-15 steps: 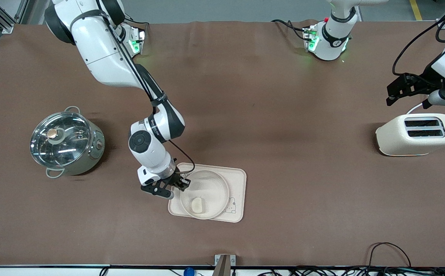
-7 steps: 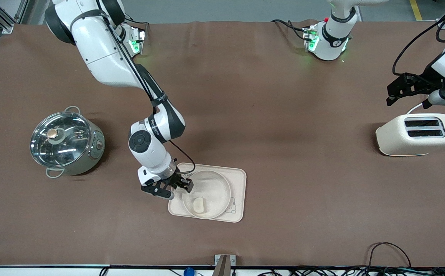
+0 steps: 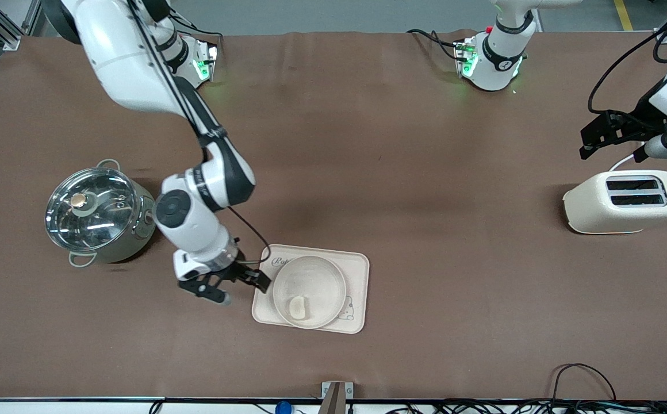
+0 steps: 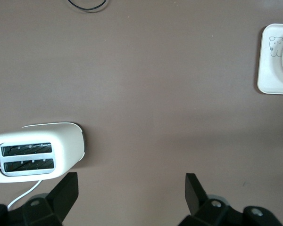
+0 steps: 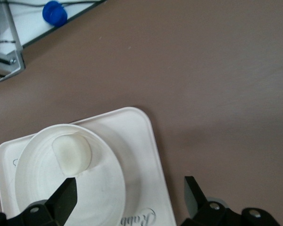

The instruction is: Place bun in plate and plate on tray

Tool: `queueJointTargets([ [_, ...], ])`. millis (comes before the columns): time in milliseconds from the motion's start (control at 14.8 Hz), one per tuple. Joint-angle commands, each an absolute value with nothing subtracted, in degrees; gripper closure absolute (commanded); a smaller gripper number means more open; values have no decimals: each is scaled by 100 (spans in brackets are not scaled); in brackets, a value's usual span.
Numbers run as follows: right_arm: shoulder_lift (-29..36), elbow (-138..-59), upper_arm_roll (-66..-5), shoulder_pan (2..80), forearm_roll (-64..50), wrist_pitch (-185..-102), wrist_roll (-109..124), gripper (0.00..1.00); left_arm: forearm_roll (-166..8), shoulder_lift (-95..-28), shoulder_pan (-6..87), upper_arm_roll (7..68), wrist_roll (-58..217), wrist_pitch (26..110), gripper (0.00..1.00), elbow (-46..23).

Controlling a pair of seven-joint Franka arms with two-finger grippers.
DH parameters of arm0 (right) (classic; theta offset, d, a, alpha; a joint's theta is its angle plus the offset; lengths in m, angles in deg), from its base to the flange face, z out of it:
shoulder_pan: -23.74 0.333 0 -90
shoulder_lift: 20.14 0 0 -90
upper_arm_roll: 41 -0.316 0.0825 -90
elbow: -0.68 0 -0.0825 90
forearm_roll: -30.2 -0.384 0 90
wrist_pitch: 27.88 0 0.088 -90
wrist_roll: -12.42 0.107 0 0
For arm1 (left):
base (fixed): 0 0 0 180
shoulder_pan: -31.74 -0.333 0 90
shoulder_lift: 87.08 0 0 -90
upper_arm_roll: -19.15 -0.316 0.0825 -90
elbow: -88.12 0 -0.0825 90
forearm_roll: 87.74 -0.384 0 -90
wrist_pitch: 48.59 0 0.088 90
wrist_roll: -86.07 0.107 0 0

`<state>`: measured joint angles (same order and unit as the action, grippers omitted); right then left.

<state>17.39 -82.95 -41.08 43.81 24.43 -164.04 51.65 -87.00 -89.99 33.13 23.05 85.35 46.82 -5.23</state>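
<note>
The small cream bun (image 3: 297,307) lies in the round cream plate (image 3: 317,277), on the part of it nearest the front camera. That plate rests on the cream rabbit tray (image 3: 359,268). My right gripper (image 3: 246,293) is open just off the tray's edge, toward the right arm's end, holding nothing. In the right wrist view the bun (image 5: 71,153) sits in the plate (image 5: 35,172) on the tray (image 5: 146,134), and the right gripper (image 5: 129,188) straddles plate rim and tray edge. My left gripper (image 3: 609,150) waits open above the toaster; it (image 4: 131,186) is empty.
A glass-lidded steel pot (image 3: 98,213) stands at the right arm's end, close to the right arm's wrist. A cream toaster (image 3: 624,201) stands at the left arm's end, also visible as the toaster (image 4: 37,151). Cables run along the table edge nearest the front camera.
My right gripper has opened, let go of the plate's rim and drawn away from the tray toward the pot. The plate stays on the tray. The left arm has not moved.
</note>
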Motion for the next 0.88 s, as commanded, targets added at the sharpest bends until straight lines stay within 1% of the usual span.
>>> queueJointTargets([
  [0, 748, -8633, -4205, 3905, 2457, -15370, 4674, 0, -8800, -8980, 3323, 2311, 8493, 4589, 0, -416],
  [202, 44, -8572, -4205, 3325, 2484, -14498, 3706, 0, -8800, -8980, 3332, 2311, 8449, 4606, 0, -416],
  [539, -1072, -8528, -4197, 2410, 2501, -12662, 1974, 0, -8783, -8980, 3332, 2311, 8449, 4606, 0, -416],
  [674, -1442, -8624, -4153, 2277, 2737, -12484, 1561, 0, -8783, -8980, 3323, 2311, 8458, 4606, 0, -416],
  [809, -1443, -8581, -4153, 2146, 2897, -12404, 1366, 0, -8783, -8980, 3323, 2311, 8458, 4606, 0, -416],
])
